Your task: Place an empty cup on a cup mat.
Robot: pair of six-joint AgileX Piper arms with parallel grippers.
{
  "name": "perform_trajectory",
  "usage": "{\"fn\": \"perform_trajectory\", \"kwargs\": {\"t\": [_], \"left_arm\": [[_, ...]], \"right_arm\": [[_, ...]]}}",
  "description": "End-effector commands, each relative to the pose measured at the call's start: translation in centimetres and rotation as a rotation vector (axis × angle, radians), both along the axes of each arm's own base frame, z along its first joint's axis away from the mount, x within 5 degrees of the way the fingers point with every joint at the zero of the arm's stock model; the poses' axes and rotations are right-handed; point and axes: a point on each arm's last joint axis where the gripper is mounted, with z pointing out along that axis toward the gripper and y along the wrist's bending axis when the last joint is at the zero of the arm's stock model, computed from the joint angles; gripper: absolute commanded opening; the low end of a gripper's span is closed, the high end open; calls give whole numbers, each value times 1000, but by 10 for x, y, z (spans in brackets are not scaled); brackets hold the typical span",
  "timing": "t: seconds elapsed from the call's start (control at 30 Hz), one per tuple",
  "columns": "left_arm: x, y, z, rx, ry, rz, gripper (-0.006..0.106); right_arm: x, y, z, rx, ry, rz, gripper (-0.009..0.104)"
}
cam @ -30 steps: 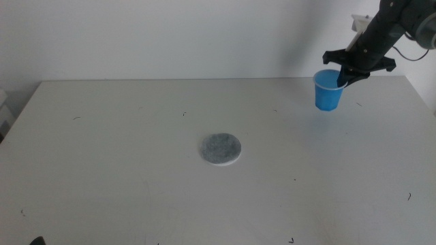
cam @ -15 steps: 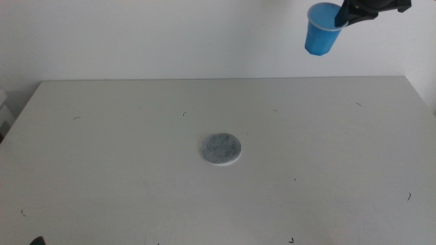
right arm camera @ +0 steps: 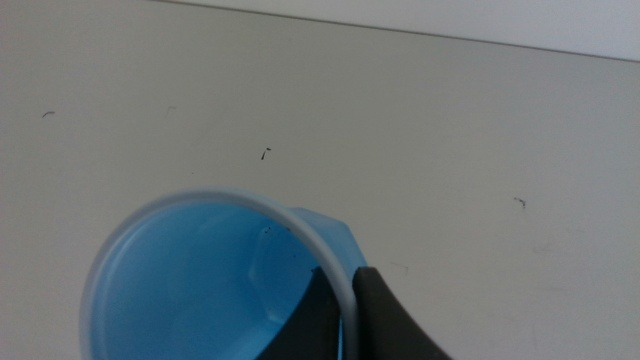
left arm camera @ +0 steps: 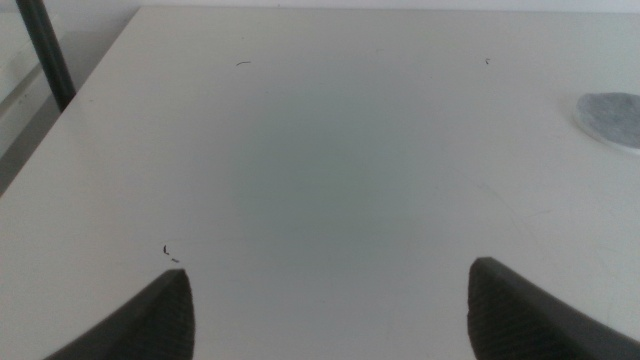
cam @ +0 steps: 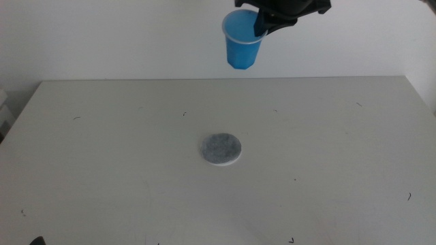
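Right gripper (cam: pixel 262 26) jaws pinch the cup (cam: pixel 242 43) rim, cup high above the cup mat (cam: pixel 221 149). Left gripper (left arm camera: pixel 330 300) jaws wide apart, empty, over worktop's front left.

A pale table (cam: pixel 102 156) — faintly scuffed with dark flecks — before a white wall (cam: pixel 122 37).

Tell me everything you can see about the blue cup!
The cup is small and bright blue, looks like thin plastic, narrows toward its base and has a pale whitish rim. The right wrist view shows it empty inside. It hangs upright, slightly tilted, high in the air above the far side of the table, touching nothing but the right gripper, which pinches its rim with one jaw inside and one outside. The cup mat lies far below it, nearer the camera.
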Motion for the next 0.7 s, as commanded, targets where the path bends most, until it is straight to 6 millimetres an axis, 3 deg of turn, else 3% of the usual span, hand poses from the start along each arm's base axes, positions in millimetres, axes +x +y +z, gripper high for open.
{"fn": "perform_trajectory", "kwargs": {"t": [0.0, 0.3, 0.67], "left_arm": [[1, 0, 8, -15, -76, 0, 105], [1, 0, 8, -15, -76, 0, 105], [1, 0, 8, -15, -76, 0, 105]], "right_arm": [[-26, 5, 33, -6, -67, 8, -1], [-23, 50, -7, -57, 5, 79, -1], [6, 62, -70, -163, 99, 65, -1]]}}
